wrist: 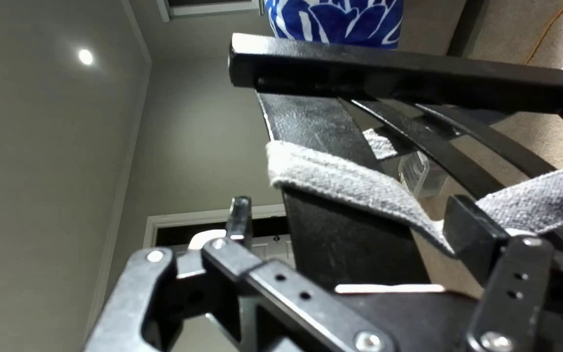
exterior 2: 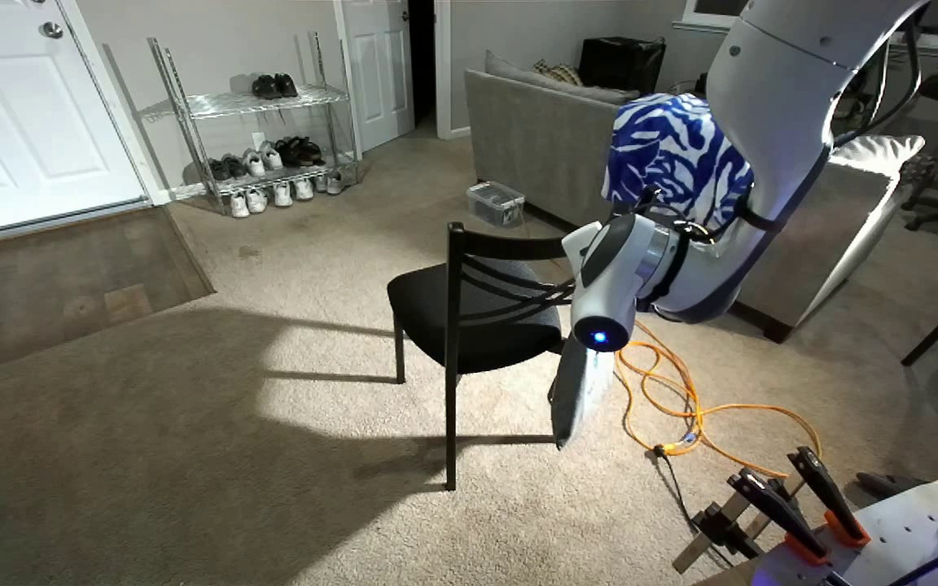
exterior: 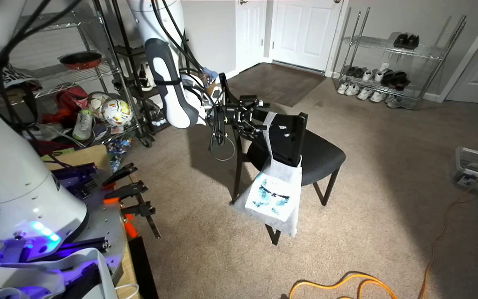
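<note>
A black chair [exterior: 318, 153] has a grey cloth tote bag [exterior: 295, 174] with a white-and-blue printed panel hanging from its backrest. One strap [wrist: 340, 178] loops over the backrest's top rail [wrist: 345, 239] in the wrist view. Level with that rail, my gripper [wrist: 358, 230] stands open, its fingers spread to either side of the rail. The right-hand finger [wrist: 474, 239] is close beside the strap; whether they touch I cannot tell. Nothing is clamped. In an exterior view the arm's wrist [exterior 2: 603, 301] hides the gripper and part of the bag [exterior 2: 576, 395].
Orange cable [exterior 2: 697, 407] lies looped on the carpet. A work table [exterior: 98, 170] with clamps [exterior: 129, 191] stands by the robot base. Further off are a shoe rack [exterior: 396, 45], a clear plastic bin [exterior: 473, 170], a couch [exterior 2: 542, 130] and a wire shelf [exterior: 52, 83] with balls.
</note>
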